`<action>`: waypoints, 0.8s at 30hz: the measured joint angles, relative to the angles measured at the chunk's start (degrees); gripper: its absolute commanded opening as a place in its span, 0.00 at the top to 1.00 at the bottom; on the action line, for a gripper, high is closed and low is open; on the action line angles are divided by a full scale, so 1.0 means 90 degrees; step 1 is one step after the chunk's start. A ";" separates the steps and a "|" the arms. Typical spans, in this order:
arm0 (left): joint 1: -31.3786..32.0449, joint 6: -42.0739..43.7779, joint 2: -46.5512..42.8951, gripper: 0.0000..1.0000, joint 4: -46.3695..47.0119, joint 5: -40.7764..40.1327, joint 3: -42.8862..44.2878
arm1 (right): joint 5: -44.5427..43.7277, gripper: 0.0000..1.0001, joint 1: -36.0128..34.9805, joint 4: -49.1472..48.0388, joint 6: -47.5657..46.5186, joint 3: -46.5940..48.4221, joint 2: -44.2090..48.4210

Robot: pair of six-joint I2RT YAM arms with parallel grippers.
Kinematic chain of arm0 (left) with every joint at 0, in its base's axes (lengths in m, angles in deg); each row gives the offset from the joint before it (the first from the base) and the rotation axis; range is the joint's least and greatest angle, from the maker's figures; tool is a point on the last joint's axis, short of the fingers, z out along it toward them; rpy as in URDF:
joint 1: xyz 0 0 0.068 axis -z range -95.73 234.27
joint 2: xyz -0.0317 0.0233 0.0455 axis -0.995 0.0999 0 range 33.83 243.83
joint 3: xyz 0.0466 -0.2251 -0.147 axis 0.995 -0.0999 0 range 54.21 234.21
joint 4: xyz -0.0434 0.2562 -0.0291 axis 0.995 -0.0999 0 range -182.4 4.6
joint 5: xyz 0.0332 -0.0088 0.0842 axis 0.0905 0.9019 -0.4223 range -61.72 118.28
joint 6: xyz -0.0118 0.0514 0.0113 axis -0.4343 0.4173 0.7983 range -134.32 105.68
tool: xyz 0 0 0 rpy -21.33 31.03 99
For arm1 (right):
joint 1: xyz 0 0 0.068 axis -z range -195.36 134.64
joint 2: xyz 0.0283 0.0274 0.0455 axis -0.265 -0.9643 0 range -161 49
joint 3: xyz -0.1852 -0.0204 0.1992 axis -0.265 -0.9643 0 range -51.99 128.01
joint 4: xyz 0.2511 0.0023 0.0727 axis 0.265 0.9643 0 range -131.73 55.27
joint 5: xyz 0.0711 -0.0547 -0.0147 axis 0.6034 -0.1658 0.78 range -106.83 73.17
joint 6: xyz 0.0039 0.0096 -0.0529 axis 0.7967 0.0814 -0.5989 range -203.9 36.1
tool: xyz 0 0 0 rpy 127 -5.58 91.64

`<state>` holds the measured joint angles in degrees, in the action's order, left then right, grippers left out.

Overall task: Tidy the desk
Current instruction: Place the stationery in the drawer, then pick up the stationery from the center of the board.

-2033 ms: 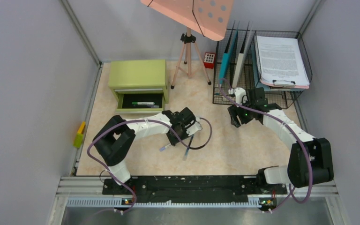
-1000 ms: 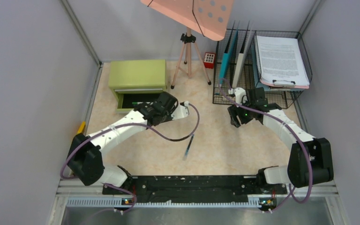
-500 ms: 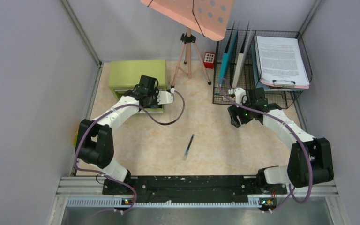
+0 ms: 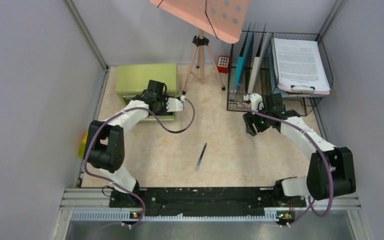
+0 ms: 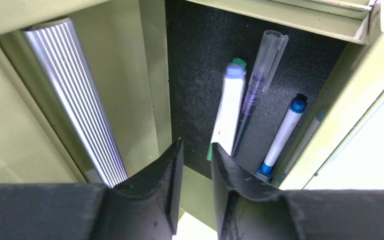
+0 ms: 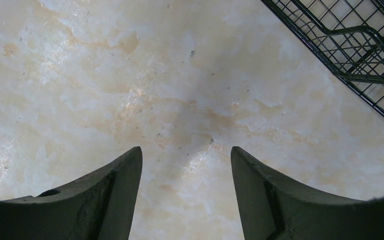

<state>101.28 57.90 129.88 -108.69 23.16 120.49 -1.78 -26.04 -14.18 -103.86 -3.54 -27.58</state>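
Hovering over drawer (image 5: 195, 60) with four pens (image 5: 282, 135), left jaws slightly parted; right jaws spread; one pen (image 4: 201, 156) on desk (image 4: 240, 155).

Even bright overhead light, soft sheen on desk (image 6: 145, 75), faint shadows, white pen (image 5: 228, 112) motion-blurred

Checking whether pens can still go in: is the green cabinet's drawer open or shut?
Open. The drawer is pulled out; the left wrist view shows pens lying inside.
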 measured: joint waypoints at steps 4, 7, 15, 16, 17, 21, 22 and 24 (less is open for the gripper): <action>0.0000 -0.0017 0.0002 0.60 0.0027 0.0044 0.0000 | 0.0000 0.35 0.0000 0.0000 0.0000 0.0000 0.0000; 0.0000 -0.0097 -0.0022 0.58 0.0022 0.0095 0.0000 | 0.0000 0.35 0.0000 0.0000 0.0000 0.0000 0.0000; 0.0019 -0.0996 -0.0962 0.32 -0.0143 0.0556 -0.0002 | 0.0000 0.35 0.0000 0.0000 0.0000 0.0000 0.0000; 0.0034 -0.1195 -0.1161 0.25 -0.0177 0.0665 -0.0002 | 0.0000 0.35 0.0000 0.0000 0.0000 0.0000 0.0000; 0.0053 -0.1406 -0.1358 0.21 -0.0211 0.0772 -0.0002 | 0.0000 0.35 0.0000 0.0000 0.0000 0.0000 0.0000; 0.0175 -0.2370 -0.2147 0.12 -0.0248 0.1226 -0.0114 | 0.0000 0.35 0.0000 0.0000 0.0002 0.0000 0.0000; 0.0194 -0.2633 -0.2319 0.09 -0.0262 0.1365 -0.0165 | 0.0002 0.35 0.0000 0.0000 0.0002 0.0000 0.0000; 0.0223 -0.3113 -0.2589 0.05 -0.0301 0.1615 -0.0236 | 0.0000 0.35 0.0000 0.0000 0.0005 0.0000 0.0000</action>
<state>103.29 29.88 106.58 -111.40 37.69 118.37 -1.78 -26.04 -14.18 -103.82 -3.54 -27.58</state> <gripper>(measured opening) 0.897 0.650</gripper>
